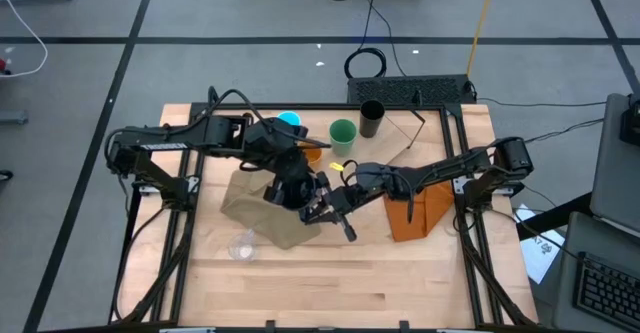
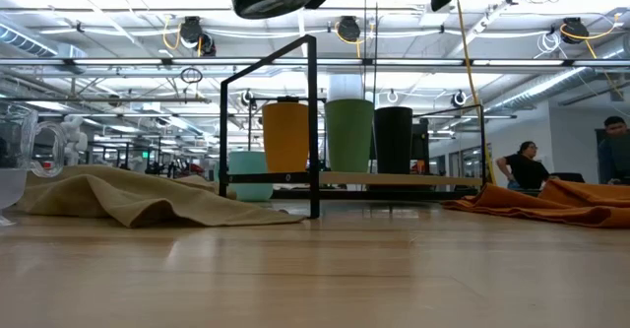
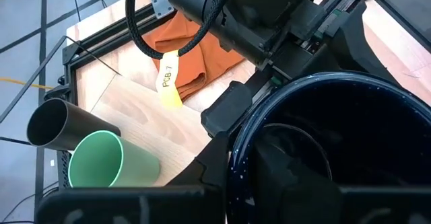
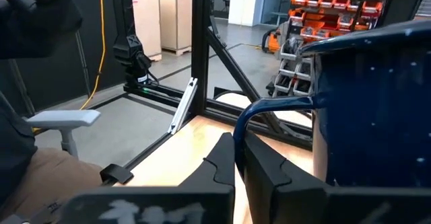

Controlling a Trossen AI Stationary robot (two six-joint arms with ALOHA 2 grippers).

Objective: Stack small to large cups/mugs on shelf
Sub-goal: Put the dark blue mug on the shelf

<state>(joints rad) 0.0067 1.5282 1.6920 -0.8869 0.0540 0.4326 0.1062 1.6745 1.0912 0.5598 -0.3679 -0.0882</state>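
The dark navy mug point(image 4: 370, 103) hangs above the table's middle, between my two arms. My right gripper point(image 4: 239, 163) is shut on its handle. My left gripper point(image 1: 306, 168) is right at the mug's rim point(image 3: 283, 96); I cannot tell whether it touches the rim. On the shelf point(image 2: 394, 178) at the far side, near the middle, the orange cup point(image 2: 285, 136), green cup point(image 2: 349, 134) and black tumbler point(image 2: 393, 139) stand upright in a row. The cyan mug point(image 1: 288, 121) stands beside them. A clear cup point(image 1: 242, 245) stands on the table at the near left. My right gripper pinches the mug's looped handle point(image 4: 269, 106) between its two fingers, near the handle's outer curve. The fingers lie level and come from the table's right side. The mug sits upright, beside the fingers and lifted clear of the table.
An olive-tan cloth point(image 1: 255, 208) lies crumpled under the left arm. An orange folded cloth point(image 1: 415, 213) lies under the right arm. The shelf's thin black frame point(image 2: 313, 121) rises near the cups. Bare wood point(image 1: 380, 283) spreads along the near edge.
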